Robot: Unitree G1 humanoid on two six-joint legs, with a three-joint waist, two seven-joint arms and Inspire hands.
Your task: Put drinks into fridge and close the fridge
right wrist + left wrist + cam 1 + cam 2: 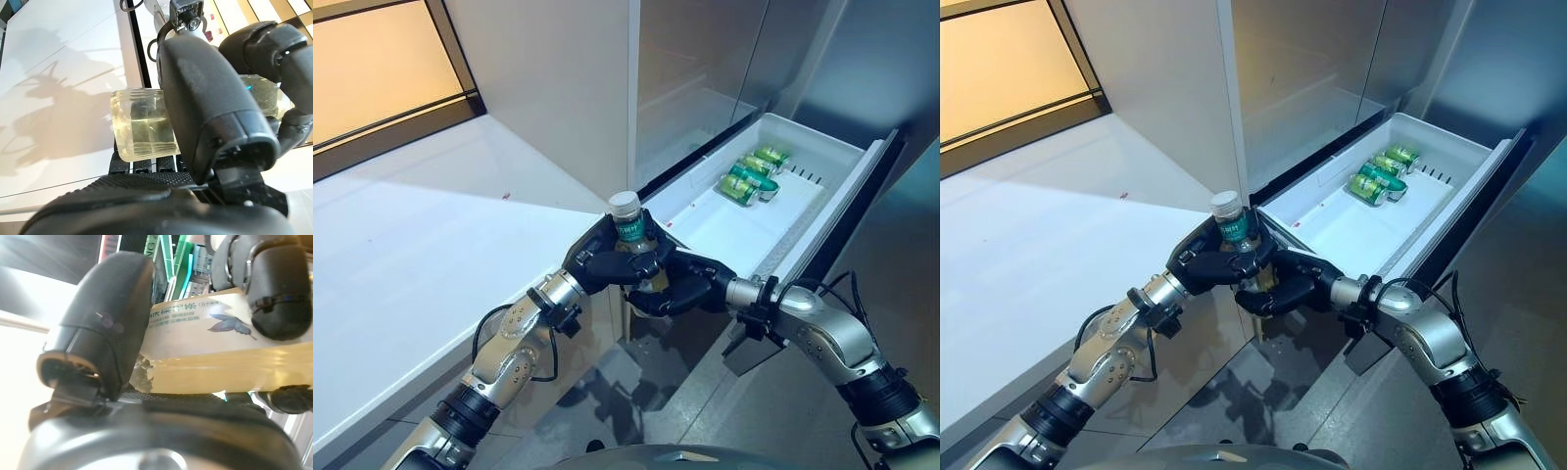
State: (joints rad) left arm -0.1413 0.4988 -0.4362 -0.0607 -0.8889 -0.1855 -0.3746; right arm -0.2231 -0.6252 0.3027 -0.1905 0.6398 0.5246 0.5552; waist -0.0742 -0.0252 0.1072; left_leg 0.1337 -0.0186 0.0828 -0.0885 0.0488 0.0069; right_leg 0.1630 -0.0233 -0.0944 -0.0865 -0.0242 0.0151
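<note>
A clear bottle (630, 233) of pale yellow drink with a white cap and green label stands upright between both hands, just off the near corner of the open fridge drawer (803, 142). My left hand (599, 262) curls round its upper part and my right hand (683, 290) wraps its lower part. In the left wrist view the thumb (107, 328) presses the bottle's label (195, 333). In the right wrist view the thumb (205, 107) lies across the bottle's base (139, 125). Four green cans (751, 176) lie in the drawer's far part.
A white counter (421, 255) stretches to the left. Tall grey fridge panels (705, 69) rise behind the drawer. The drawer's near half (734, 230) is bare white. Grey floor (656, 392) lies below the hands.
</note>
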